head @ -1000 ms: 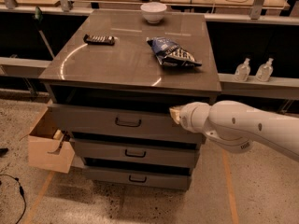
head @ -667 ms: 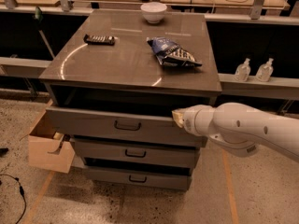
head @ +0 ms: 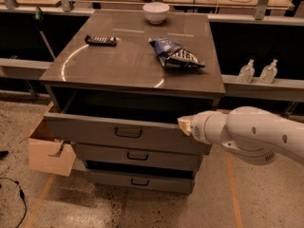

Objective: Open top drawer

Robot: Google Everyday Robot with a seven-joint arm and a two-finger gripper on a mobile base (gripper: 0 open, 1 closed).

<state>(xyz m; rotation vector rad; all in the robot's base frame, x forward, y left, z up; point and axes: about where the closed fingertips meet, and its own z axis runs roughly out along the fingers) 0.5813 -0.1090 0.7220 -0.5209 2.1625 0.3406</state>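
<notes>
The gripper (head: pixel 185 124) sits at the right end of the top drawer's (head: pixel 80 128) upper edge, its tan tip touching or just over the rim of the front; whether it is spread or pressed together cannot be told. The white arm (head: pixel 256 134) reaches in from the right edge of the scene, low beside the cabinet.

The top drawer stands partly pulled out toward the near side, with a dark opening between its front and the grey countertop (head: pixel 118 65) above. Its dark wire handle (head: pixel 128 133) is at the centre of the front, well left of the gripper.

Below it are 2 shorter drawers, the middle drawer (head: pixel 166 159) and the bottom drawer (head: pixel 109 179).

On the countertop lie a white bowl (head: pixel 156 12) at the far edge, a dark remote-like object (head: pixel 100 40) to the left and a blue snack bag (head: pixel 176 54) to the right.

A light wooden box (head: pixel 47 153) sits against the cabinet's left side. 2 clear bottles (head: pixel 257 71) stand on a ledge to the far right.
</notes>
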